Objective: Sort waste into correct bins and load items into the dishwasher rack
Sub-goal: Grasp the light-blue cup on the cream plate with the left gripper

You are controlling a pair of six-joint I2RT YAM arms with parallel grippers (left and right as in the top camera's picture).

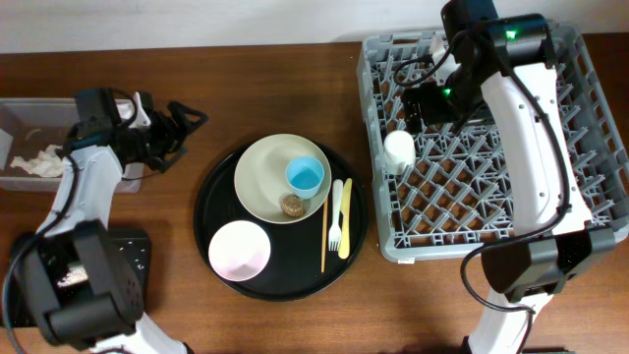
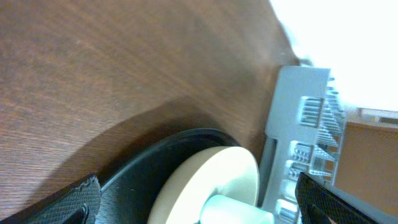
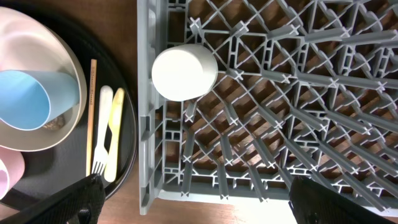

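The small white cup (image 1: 399,149) (image 3: 185,71) stands upside down in the left part of the grey dishwasher rack (image 1: 590,138) (image 3: 298,106). My right gripper (image 1: 429,106) (image 3: 199,208) hangs open just above it, holding nothing. On the round black tray (image 1: 211,211) lie the cream plate (image 1: 265,182) with the light blue cup (image 1: 306,175) and a brown lump (image 1: 292,205), the pink bowl (image 1: 240,250), white fork (image 1: 335,214), yellow knife (image 1: 345,218) and wooden stick (image 1: 324,231). My left gripper (image 1: 183,136) (image 2: 199,208) is open and empty, between the clear tub (image 1: 20,113) and the round tray.
White napkins (image 1: 37,162) lie in the clear tub. A shallow black tray (image 1: 133,246) sits at the front left, partly hidden by the left arm. The left wrist view shows the plate (image 2: 211,180), the blue cup (image 2: 236,208) and the rack's corner (image 2: 298,124).
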